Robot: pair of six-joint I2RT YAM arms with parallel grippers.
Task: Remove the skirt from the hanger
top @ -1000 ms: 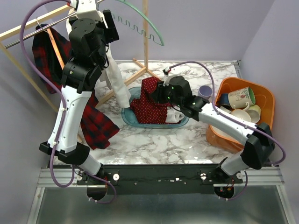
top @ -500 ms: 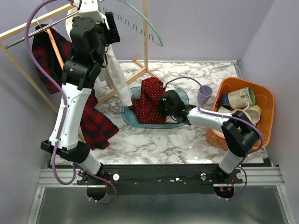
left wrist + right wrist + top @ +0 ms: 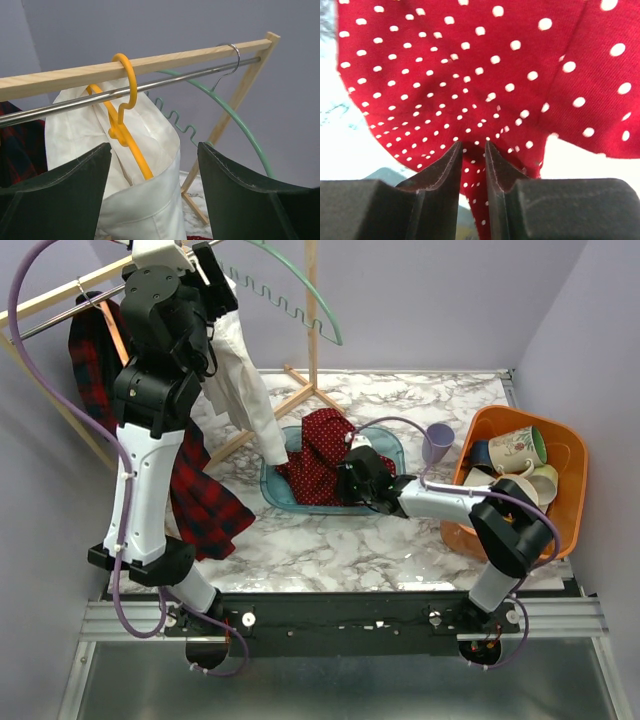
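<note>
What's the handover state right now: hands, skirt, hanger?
Left hand: open, up at the rail, facing the yellow hanger that carries a white garment; it holds nothing.
Right hand: slightly open at the red dotted skirt.
Skirt: bunched in the blue tray on the table.
Green hanger: bare on the rail.
Done: the skirt looks to be off its hanger.
Left: probably draw both arms back.
</note>
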